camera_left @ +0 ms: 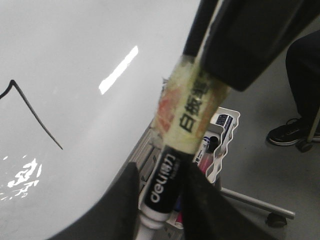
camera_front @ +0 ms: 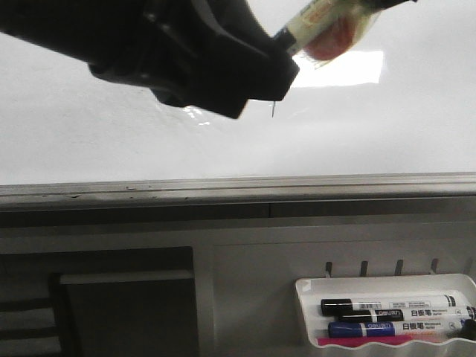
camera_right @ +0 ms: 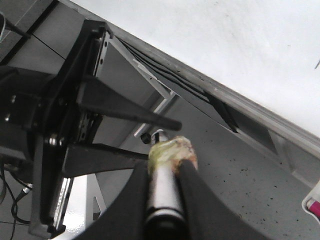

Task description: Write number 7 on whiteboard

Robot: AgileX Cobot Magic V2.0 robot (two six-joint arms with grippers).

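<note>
The whiteboard (camera_front: 111, 141) fills the upper half of the front view. A thin black number 7 (camera_left: 32, 112) is drawn on it. In the front view only the stem's lower end (camera_front: 275, 110) shows below my left gripper (camera_front: 286, 52). The left gripper (camera_left: 162, 170) is shut on the black-labelled body of a marker (camera_left: 165, 180), which is wrapped in yellowish tape (camera_left: 192, 107) further up. My right gripper (camera_right: 165, 167) is shut on the same marker's far end (camera_right: 162, 192), beside the tape. One of its dark fingers (camera_left: 250, 40) overlaps the tape. The marker's tip is hidden.
The board's grey metal lower edge (camera_front: 223, 186) runs across the front view. Below it at the right hangs a white marker tray (camera_front: 387, 286) holding black, blue and pink markers (camera_front: 387, 306). A person's dark shoe (camera_left: 287, 132) stands on the floor beyond the tray (camera_left: 227, 145).
</note>
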